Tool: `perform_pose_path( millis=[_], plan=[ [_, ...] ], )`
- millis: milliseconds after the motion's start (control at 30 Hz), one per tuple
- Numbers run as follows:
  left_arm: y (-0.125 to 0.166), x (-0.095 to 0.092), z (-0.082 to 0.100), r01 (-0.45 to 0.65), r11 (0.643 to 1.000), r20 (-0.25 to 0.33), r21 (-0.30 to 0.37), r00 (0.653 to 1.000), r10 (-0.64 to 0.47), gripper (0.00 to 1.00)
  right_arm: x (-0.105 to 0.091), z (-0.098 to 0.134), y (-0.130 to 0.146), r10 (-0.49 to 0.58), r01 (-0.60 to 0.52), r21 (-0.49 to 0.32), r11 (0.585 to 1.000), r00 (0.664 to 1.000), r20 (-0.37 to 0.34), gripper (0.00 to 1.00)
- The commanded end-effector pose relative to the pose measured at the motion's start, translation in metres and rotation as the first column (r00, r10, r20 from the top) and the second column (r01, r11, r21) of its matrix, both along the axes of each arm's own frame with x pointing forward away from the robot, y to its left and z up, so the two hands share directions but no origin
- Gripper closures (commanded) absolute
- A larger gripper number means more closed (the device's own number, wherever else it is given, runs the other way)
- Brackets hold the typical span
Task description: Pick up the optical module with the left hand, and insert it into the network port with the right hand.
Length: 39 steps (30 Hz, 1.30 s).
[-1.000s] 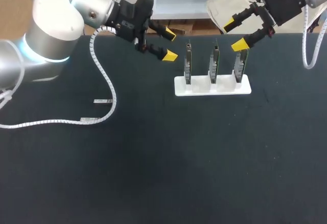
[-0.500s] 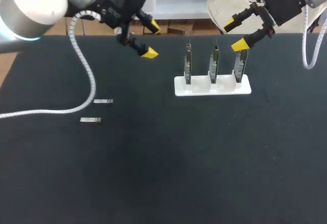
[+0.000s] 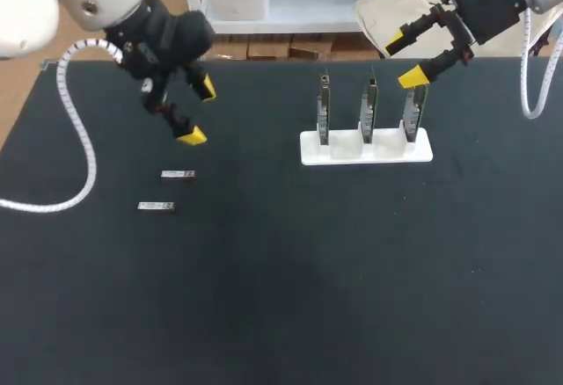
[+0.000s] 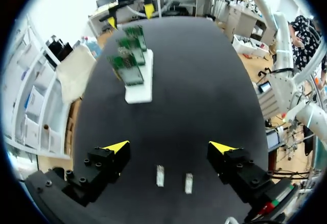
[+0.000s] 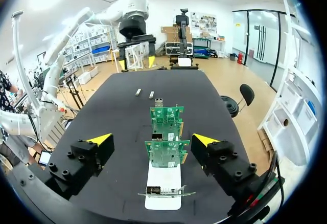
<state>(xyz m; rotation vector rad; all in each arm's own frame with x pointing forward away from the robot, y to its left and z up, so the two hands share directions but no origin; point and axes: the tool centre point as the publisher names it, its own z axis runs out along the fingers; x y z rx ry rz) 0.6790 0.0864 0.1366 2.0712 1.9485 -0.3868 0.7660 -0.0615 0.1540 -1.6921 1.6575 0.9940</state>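
— Where to find the module (image 3: 178,174)?

— Flat on the table (image 3: 290,306), left side, just nearer than the left gripper (image 3: 198,111). Second module (image 3: 155,206) close beside it, nearer again and a little further left.

— Grippers?

— Left gripper spread wide, empty, hanging above the table. Right gripper (image 3: 404,60) likewise spread and empty, up at the far right by the boards (image 3: 369,108).

— How to handle it?

— Probably light, stiff and smooth-cased, so apt to skid or spin if touched from one side only. Best taken across the long sides near the middle, with one end left free for passing to the right gripper. Lying very low, so fingertips must come almost down to the surface.

— Room to move?

— Open on most sides of the module; only the second module near, so better to close along a line that misses it. Left edge well apart. Cable (image 3: 91,161) hanging over the table to the left: worth keeping off the modules. On the right, three boards upright in a white base (image 3: 387,151), close together. Port (image 5: 157,137) small, hard to make out from above. Likely little slack there.
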Motion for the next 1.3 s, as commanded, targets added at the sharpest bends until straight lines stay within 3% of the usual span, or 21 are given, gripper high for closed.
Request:
perform_pose_path(
  millis=[33,167,300,1033,1300],
  plan=[
    [0.01,-0.008,0.0,0.004,0.994,-0.028,0.105,1.0,-0.001,0.0,-0.001,0.0,0.0,-0.002,0.002,0.001,1.0,1.0,0.003,0.0],
    [0.016,-0.012,-0.004,-0.004,0.99,-0.041,0.138,0.999,0.01,0.0,-0.001,0.0,0.0,-0.002,0.002,0.001,1.0,1.0,0.003,0.0],
    [0.009,0.0,0.006,-0.049,0.998,0.007,0.029,0.999,0.048,0.0,-0.001,0.0,0.0,-0.002,0.002,0.001,1.0,1.0,0.003,0.0],
    [0.007,0.0,0.004,-0.031,0.999,0.001,0.014,1.0,0.031,0.0,-0.001,0.0,0.0,-0.002,0.002,0.001,1.0,1.0,0.003,0.0],
    [0.017,-0.014,-0.012,0.057,0.993,0.124,0.104,0.99,-0.07,0.0,-0.001,0.0,0.0,-0.002,0.002,0.001,1.0,1.0,0.003,0.0]
  ],
)
